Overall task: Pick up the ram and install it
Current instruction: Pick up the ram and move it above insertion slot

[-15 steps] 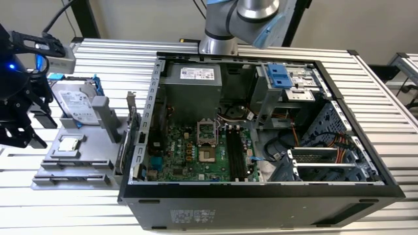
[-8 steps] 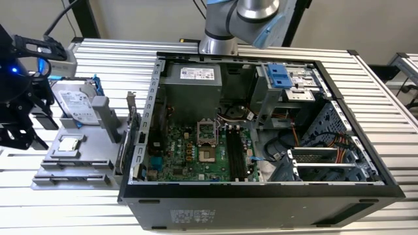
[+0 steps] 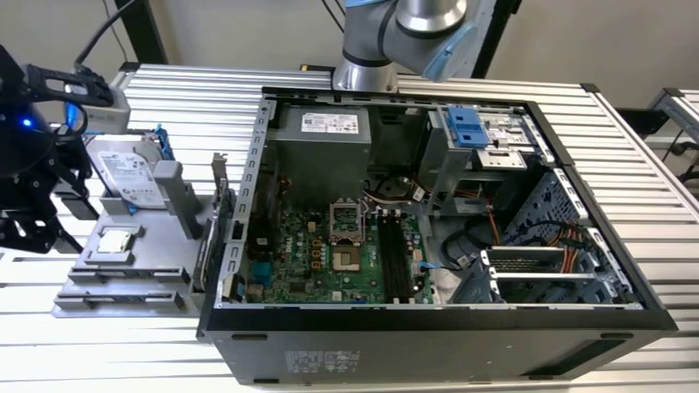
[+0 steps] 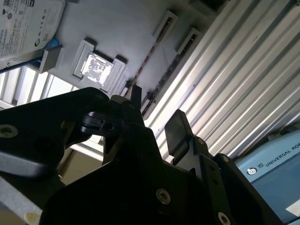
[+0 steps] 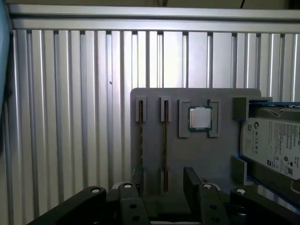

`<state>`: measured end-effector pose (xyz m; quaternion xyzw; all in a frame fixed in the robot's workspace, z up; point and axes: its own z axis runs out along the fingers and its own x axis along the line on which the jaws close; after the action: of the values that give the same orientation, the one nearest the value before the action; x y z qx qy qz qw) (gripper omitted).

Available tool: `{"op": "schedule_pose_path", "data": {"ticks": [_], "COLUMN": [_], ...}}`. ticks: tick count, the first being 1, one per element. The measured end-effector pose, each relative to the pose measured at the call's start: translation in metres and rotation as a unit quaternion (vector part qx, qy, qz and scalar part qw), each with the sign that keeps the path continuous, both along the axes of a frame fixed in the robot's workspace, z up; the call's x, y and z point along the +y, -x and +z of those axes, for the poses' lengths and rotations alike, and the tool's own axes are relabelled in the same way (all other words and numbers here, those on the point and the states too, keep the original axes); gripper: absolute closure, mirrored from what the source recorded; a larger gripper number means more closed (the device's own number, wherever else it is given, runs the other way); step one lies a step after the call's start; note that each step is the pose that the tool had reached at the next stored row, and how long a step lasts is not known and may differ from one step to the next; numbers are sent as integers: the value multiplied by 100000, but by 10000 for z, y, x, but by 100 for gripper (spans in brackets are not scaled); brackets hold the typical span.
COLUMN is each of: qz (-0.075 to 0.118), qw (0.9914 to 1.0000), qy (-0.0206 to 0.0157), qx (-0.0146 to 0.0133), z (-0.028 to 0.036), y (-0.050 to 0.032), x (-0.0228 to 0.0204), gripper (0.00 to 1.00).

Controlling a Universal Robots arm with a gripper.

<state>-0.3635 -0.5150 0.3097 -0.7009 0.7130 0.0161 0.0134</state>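
Note:
Two rams stand on edge in slots of a grey holder (image 5: 197, 159). One ram (image 5: 165, 140) (image 4: 164, 77) lines up with the gap between my fingers. The other ram (image 5: 140, 136) runs beside it, close to one fingertip (image 5: 137, 180). My gripper (image 5: 164, 183) (image 4: 157, 108) is open and hovers over the holder's end without touching either stick. In the exterior view the gripper (image 3: 33, 221) hangs at the far left, next to the holder (image 3: 120, 286). The motherboard's black memory slots (image 3: 395, 254) lie inside the open computer case.
On the holder also sit a square silver processor chip (image 5: 200, 118) (image 3: 114, 240) and a silver hard drive in a blue frame (image 5: 274, 145) (image 3: 126, 172). The open computer case (image 3: 437, 319) stands to the exterior view's right of the holder, on a ribbed metal table (image 5: 70, 117).

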Motion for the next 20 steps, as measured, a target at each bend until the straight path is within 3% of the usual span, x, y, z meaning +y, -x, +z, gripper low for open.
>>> {"op": "schedule_pose_path", "data": {"ticks": [20], "qz": [-1], "qw": [100000], "qy": [-22], "qx": [-29], "z": [-61], "y": [25], "x": [-1], "gripper": [0]}}
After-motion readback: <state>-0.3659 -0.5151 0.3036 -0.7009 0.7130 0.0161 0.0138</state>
